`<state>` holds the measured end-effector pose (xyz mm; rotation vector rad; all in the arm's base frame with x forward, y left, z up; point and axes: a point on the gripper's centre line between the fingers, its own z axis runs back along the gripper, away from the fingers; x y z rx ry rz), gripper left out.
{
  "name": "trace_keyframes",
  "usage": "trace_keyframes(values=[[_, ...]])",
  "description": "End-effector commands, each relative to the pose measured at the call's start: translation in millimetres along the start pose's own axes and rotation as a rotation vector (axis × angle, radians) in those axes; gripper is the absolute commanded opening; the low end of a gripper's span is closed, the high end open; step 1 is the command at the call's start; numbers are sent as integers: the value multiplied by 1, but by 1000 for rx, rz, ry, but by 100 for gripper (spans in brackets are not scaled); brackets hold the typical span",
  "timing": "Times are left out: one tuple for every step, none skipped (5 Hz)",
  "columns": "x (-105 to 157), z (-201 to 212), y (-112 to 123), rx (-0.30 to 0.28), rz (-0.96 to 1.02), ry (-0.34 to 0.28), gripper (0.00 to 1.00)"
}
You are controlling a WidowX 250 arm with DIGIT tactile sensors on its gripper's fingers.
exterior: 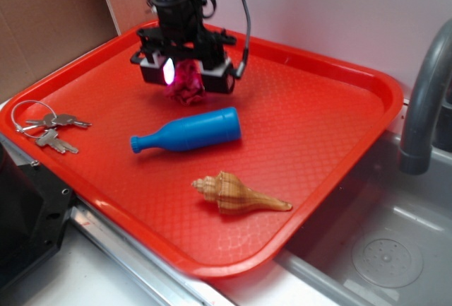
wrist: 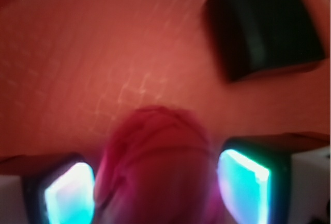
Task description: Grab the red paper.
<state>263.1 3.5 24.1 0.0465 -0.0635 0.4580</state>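
Note:
The red paper (exterior: pixel 188 90), a dark red crumpled ball, rests on the red tray (exterior: pixel 318 108) near its far left part. My gripper (exterior: pixel 187 80) comes straight down over it, with a finger on each side. In the wrist view the red paper (wrist: pixel 155 167) fills the gap between the two glowing pads (wrist: pixel 67 193), and both pads lie against its sides. The gripper (wrist: pixel 155 195) is shut on the ball. The lower half of the ball is cut off by the frame edge.
A blue bottle (exterior: pixel 187 133) lies on its side just in front of the paper. A brown seashell (exterior: pixel 240 194) lies nearer the tray's front edge and keys (exterior: pixel 46 126) at its left. A black block (wrist: pixel 266 27) sits beyond the gripper. A grey faucet (exterior: pixel 424 108) and sink (exterior: pixel 381 256) stand right.

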Motion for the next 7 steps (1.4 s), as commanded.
trace_keyframes(values=[[-8, -1, 5, 20, -34, -8, 0], [-12, 33, 16, 24, -122, -1, 0], [-21, 83, 27, -69, -335, 42, 0], [-35, 132, 48, -127, -410, -7, 0], [-31, 182, 57, -122, -400, -32, 0], [-31, 203, 54, -66, -378, -63, 0], [-31, 189, 44, -38, -396, -34, 0]])
